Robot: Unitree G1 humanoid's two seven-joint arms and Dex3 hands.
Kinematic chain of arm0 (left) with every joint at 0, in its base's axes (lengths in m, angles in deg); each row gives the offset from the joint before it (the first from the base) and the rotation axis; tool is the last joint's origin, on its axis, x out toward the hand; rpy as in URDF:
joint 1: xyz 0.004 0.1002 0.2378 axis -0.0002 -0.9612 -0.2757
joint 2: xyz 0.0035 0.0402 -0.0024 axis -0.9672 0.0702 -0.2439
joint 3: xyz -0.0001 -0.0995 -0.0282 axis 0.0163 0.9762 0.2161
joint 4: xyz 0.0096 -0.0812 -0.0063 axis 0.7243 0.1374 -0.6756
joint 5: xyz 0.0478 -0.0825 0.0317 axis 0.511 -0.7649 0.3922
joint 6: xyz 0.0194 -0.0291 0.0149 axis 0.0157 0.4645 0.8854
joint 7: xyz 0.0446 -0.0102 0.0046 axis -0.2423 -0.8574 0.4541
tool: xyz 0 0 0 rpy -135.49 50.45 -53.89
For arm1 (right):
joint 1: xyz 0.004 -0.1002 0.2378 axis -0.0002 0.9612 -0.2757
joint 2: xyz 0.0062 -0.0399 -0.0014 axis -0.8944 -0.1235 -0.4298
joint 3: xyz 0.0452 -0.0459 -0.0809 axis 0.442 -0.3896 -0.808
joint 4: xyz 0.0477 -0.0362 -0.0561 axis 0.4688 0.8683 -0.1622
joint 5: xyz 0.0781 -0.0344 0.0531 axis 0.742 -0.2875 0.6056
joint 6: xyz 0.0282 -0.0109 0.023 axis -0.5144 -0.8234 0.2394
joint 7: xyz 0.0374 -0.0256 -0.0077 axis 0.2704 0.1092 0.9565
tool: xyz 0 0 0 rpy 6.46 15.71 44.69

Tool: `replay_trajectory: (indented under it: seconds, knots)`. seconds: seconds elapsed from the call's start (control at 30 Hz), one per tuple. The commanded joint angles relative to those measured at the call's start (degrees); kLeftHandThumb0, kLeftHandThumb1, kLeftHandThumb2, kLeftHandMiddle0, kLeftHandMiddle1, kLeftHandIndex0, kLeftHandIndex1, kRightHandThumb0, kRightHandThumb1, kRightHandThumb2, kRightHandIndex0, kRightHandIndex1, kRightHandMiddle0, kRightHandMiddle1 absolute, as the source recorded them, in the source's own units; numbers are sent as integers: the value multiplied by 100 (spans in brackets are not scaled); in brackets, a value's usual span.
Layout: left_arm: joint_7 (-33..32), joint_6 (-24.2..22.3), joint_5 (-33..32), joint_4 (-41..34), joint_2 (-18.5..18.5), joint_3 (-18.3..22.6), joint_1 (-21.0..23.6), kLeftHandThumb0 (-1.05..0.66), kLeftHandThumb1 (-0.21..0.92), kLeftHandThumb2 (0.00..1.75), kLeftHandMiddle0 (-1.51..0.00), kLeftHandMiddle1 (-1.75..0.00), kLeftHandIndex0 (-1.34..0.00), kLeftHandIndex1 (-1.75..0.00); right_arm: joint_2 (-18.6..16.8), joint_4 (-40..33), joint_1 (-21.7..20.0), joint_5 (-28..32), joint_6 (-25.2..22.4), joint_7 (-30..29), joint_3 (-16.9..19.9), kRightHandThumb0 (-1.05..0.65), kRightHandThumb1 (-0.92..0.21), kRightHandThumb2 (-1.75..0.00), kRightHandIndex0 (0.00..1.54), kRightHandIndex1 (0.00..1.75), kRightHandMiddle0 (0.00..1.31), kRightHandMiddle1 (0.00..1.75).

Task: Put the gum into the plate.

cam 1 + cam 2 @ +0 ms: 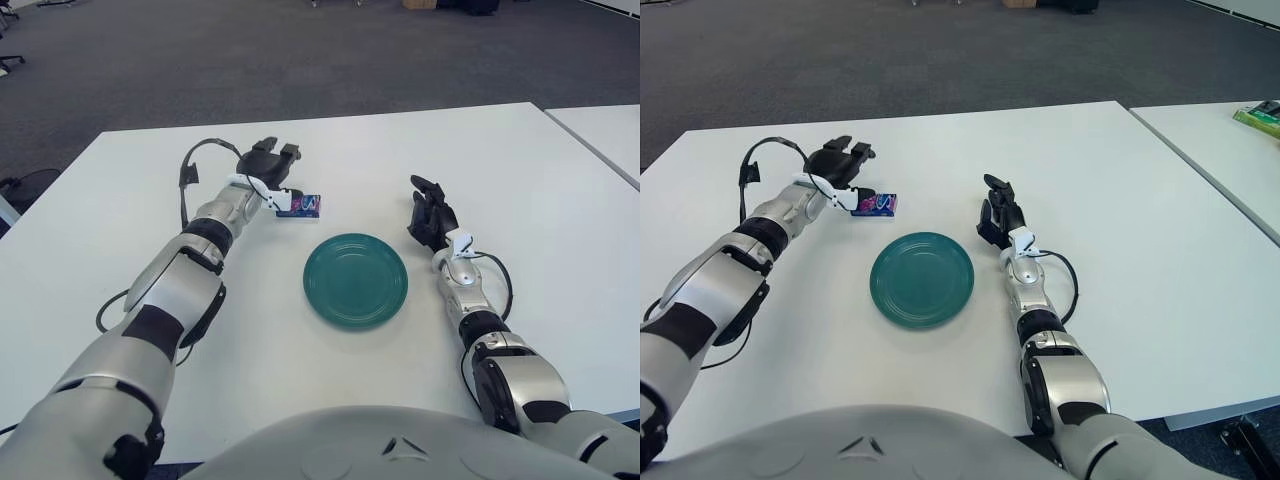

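We have our left hand [836, 163] reaching out over the white worktop [300, 380], just behind and to the left of the gum [876, 205], a small blue and pink pack lying flat on the surface. The fingers [850, 152] look spread and loose, holding nothing; whether the hand already touches the pack's near edge we cannot tell. The green plate [923, 279] sits empty toward us and to the right of the gum, near but not touching it. Our right hand [999, 220] shows just to the right of the plate, its dark fingers relaxed and empty.

The step in hand, as we judge it, is the grasp. To do it well we should bring the fingers down across the pack's short sides, since it is thin and flat and may slide away if pushed from one side only. We should close firmly before lifting, then carry it the short way toward the plate's middle and release low, so it does not bounce over the rim.
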Motion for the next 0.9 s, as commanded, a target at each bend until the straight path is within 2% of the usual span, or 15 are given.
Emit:
replay_trajectory:
  seconds: [0.0, 0.33, 0.57, 0.87]
  knots:
    - [225, -8, -100, 161, 9, -69, 344, -105, 92, 42, -25, -3, -10, -94, -168, 372, 716, -30, -390, 13, -50, -81, -92, -94, 21, 1, 0, 59]
    - [1018, 177, -535, 313, 179, -4, 376, -101, 92, 33, -36, -6, -16, -99, -188, 292, 817, -61, -347, -77, -64, -79, -92, -96, 23, 1, 0, 60]
    - [1674, 33, -738, 412, 333, -17, 414, -99, 92, 32, -38, -7, -15, -99, -205, 239, 862, -21, -408, -79, -36, -79, -92, -97, 23, 1, 0, 59]
    - [1884, -43, -755, 449, 361, -81, 360, -99, 92, 35, -41, -9, -15, -99, -229, 221, 896, -6, -425, -127, -15, -78, -92, -97, 22, 0, 0, 57]
